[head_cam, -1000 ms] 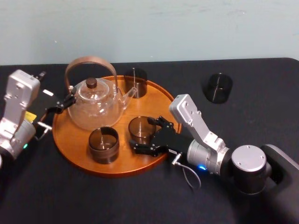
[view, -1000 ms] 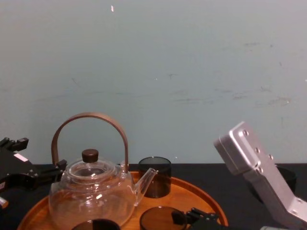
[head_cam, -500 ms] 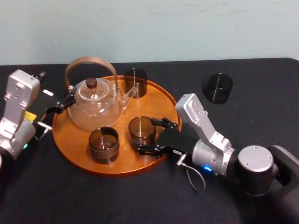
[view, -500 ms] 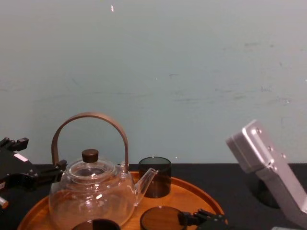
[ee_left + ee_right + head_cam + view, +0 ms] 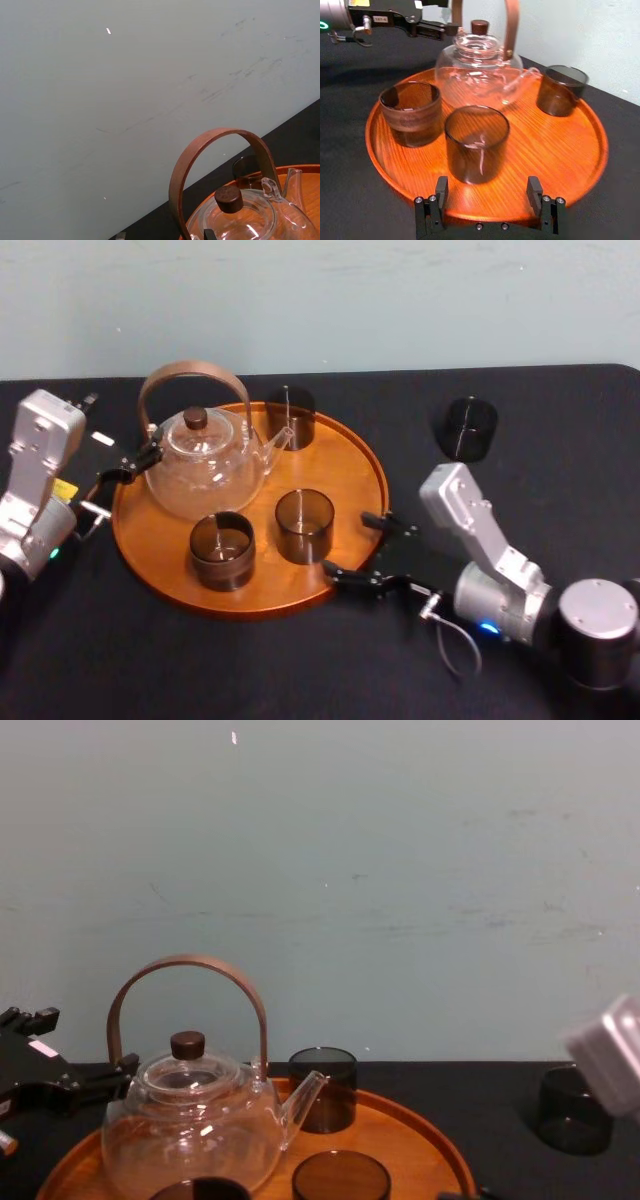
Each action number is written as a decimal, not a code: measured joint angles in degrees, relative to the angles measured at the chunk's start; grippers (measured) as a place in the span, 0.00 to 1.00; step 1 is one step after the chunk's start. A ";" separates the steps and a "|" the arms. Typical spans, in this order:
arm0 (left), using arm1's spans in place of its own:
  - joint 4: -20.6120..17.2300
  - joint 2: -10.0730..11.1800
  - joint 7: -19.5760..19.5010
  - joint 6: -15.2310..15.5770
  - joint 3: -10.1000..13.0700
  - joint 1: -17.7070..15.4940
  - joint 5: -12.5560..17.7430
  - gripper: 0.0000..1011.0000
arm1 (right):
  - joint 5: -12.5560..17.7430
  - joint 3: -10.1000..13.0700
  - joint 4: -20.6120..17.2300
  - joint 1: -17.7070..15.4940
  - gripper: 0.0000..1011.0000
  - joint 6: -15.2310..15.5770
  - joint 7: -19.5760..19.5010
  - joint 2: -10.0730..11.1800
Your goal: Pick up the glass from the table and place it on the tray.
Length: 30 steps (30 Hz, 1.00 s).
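Note:
The round wooden tray (image 5: 345, 465) holds a clear glass teapot (image 5: 205, 465) and three dark smoky glasses. One glass (image 5: 304, 525) stands at the tray's front right, also seen in the right wrist view (image 5: 476, 142), upright and free. My right gripper (image 5: 350, 548) is open with its fingertips over the tray's near right rim, apart from that glass; its two fingers (image 5: 440, 197) flank empty space. Another dark glass (image 5: 465, 427) stands on the black table (image 5: 560, 490) at the back right, seen from the chest too (image 5: 573, 1110). My left gripper (image 5: 128, 466) rests beside the teapot's left side.
The other tray glasses stand at the back (image 5: 290, 415) and the front left (image 5: 222, 550). The teapot's brown hoop handle (image 5: 188, 990) rises high. A pale wall runs behind the table. Bare black tabletop lies right of the tray (image 5: 555, 145).
My right gripper has drawn back from the front-right glass, toward the right and the near edge, to the tray's rim. The glass stays standing on the tray. The left arm is still.

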 joint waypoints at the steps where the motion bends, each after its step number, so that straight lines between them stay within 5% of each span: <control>1: 0.00 0.00 0.00 0.00 0.00 0.00 0.00 1.00 | 0.14 0.27 -0.42 -0.39 0.99 0.00 -0.11 0.35; 13: 0.00 0.00 0.00 0.00 0.00 0.00 0.00 1.00 | 3.03 6.47 -4.47 -5.44 0.99 -0.52 -2.79 4.53; 30: 0.00 0.00 0.00 0.00 0.00 0.00 0.00 1.00 | 4.73 12.81 -3.40 -6.31 0.99 -0.49 -5.92 5.01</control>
